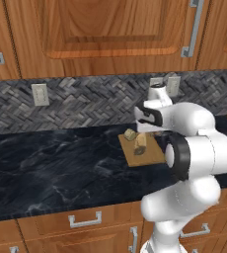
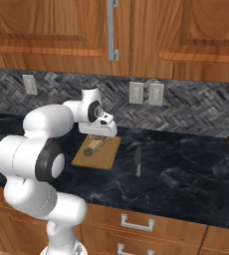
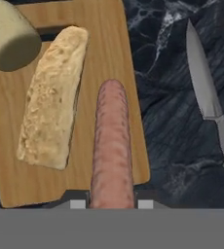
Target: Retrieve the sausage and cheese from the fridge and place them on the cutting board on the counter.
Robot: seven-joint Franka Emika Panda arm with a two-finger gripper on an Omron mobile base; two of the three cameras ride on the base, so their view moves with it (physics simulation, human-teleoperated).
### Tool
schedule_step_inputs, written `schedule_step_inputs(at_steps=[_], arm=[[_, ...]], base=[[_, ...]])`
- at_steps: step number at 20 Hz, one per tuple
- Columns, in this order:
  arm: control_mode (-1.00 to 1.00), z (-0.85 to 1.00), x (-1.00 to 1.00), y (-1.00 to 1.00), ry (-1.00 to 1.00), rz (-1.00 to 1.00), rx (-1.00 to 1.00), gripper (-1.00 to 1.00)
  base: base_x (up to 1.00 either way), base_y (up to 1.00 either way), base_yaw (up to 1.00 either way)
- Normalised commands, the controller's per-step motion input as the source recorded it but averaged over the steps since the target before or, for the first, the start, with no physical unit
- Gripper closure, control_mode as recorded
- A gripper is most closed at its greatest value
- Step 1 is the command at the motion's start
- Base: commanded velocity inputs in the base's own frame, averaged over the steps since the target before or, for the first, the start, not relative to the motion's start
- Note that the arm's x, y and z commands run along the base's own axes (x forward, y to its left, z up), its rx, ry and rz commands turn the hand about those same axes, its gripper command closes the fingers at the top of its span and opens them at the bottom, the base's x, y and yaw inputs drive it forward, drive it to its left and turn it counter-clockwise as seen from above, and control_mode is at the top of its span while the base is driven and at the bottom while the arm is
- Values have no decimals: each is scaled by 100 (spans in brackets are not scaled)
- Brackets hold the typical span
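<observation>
**Sausage held over the cutting board, ready for release**

Reading the hand view from left to right, you see the cheese [image 3: 9, 36], a pale rounded chunk, at the far left corner of the cutting board [image 3: 111, 44]. Just beside it lies a tan bread roll [image 3: 53, 97], lengthwise on the board. Next comes the sausage [image 3: 112, 146], a reddish-pink link pinched at its near end between the fingers of the gripper [image 3: 111, 204], which are pressed together on it; it points along the board's right-hand part. Whether it already rests on the wood or hangs just above it, you cannot tell. Off the board's right edge, on the black counter [image 3: 172, 146], lies a kitchen knife [image 3: 206, 92], apart from the board.

In the base views the arm reaches over the board, which sits toward the back of the counter below the herringbone backsplash.

The step in hand appears to be the placing of the sausage, the cheese being already on the board. Your next move calls for lowering until the link is supported, then spreading the fingers and lifting straight away. Keep clear of the roll on the left; the knife on the right is not in the way.
</observation>
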Motion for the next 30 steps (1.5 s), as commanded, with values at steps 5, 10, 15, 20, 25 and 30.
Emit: schedule_step_inputs(at_steps=[5,10,15,20,25,30], arm=[[-100,-51,28,0,6,-4,0,100],[-100,-52,27,0,4,-5,3,100],[-100,-21,13,-4,4,-3,2,-100],[-100,-5,0,-7,3,0,2,-100],[-100,3,0,1,-16,0,12,-100],[-100,24,-32,1,-33,-1,15,-100]], base=[[0,0,0],[0,0,0],[0,0,0],[0,0,0],[0,0,0],[0,0,0]])
